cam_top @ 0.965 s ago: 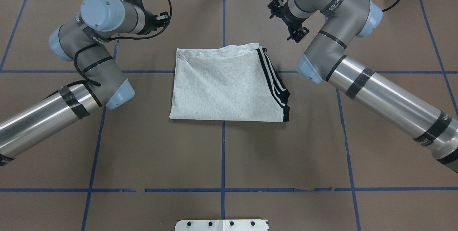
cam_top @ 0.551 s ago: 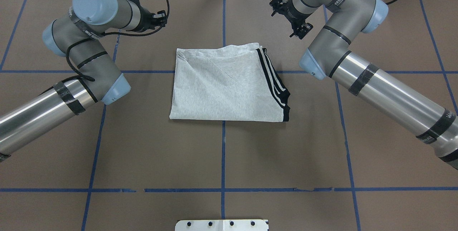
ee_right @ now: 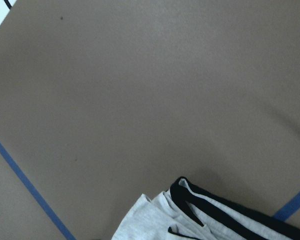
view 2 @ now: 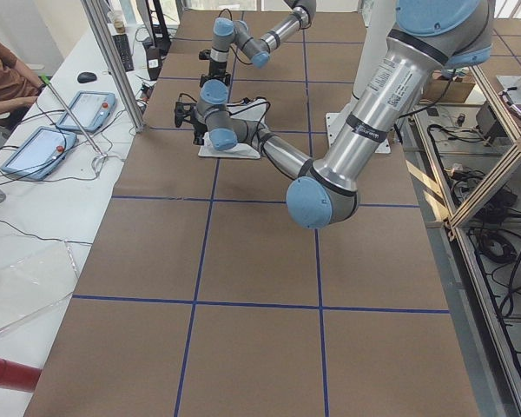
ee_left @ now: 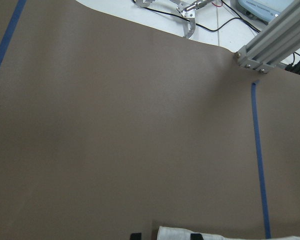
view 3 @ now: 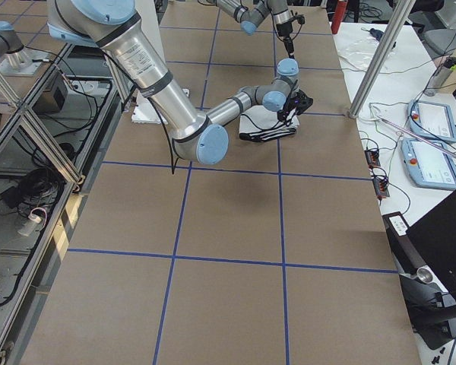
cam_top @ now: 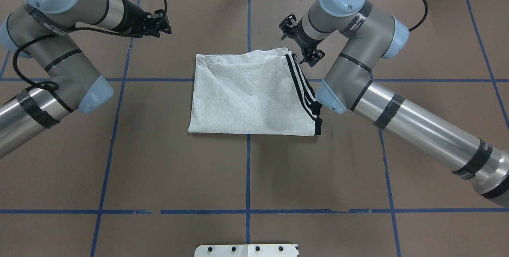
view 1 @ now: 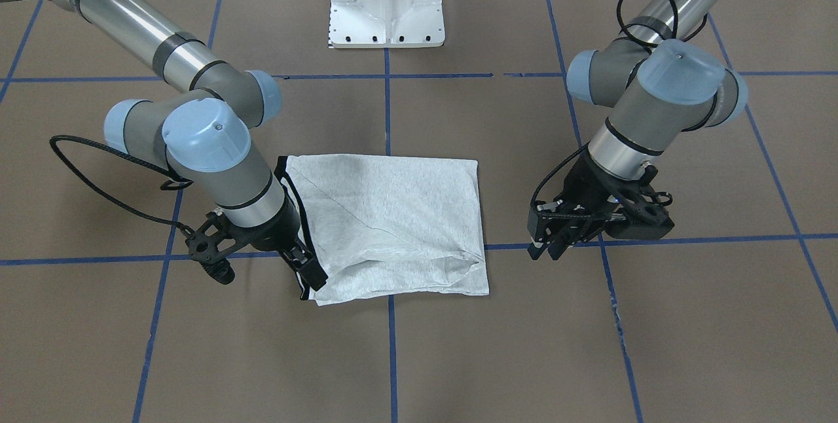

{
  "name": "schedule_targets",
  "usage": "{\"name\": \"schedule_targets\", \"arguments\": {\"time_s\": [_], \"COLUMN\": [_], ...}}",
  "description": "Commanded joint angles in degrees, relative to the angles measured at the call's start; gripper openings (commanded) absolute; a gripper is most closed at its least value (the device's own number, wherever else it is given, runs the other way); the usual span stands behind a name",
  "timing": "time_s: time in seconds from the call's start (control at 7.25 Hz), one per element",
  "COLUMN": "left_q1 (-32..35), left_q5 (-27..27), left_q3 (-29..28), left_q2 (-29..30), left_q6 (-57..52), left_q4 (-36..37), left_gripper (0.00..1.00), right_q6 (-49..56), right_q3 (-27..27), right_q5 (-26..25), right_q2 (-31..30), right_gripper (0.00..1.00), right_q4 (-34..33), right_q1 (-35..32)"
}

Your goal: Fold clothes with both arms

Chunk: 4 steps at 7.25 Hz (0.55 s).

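A heather-grey T-shirt (cam_top: 246, 94), folded into a soft, lightly creased rectangle with black stripes down one edge, lies flat at the centre of the matte brown tabletop (cam_top: 246, 169), which we see gridded with blue tape (cam_top: 247, 157). The right gripper (view 1: 313, 275) points down over the striped corner farthest from the robot; its jaws stand wide open. The left gripper (view 1: 547, 249) hangs tilted off the plain side, clear of the cloth, jaws parted and empty. A white base plate (view 1: 386, 4) sits at the robot's edge.

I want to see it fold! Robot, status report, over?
Left end effector empty, clear of T-shirt. Right end effector by its striped corner, jaws open. T-shirt folded, lying flat. No obstacle seen near it.
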<state>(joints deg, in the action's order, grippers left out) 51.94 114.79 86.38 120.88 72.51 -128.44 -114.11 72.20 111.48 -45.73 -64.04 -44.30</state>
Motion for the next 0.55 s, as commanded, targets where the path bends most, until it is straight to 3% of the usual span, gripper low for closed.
{"name": "schedule_targets", "arguments": {"time_s": [0.0, 0.41], "left_q1": [0.53, 0.45], "left_q5": [1.05, 1.05], "left_q3": [2.47, 2.21], "left_q2": [-2.58, -3.2], "left_q6": [0.08, 0.08], "left_q4": [0.12, 0.04], "left_gripper": [0.45, 0.46], "right_q6": [-4.27, -7.26], "right_q3": [-2.05, -2.59], "right_q5": [-2.41, -4.87], "right_q2": [1.69, 2.14], "right_gripper": [0.94, 0.94], "right_q4": [-0.03, -0.2], "right_q1": [1.23, 3.51]}}
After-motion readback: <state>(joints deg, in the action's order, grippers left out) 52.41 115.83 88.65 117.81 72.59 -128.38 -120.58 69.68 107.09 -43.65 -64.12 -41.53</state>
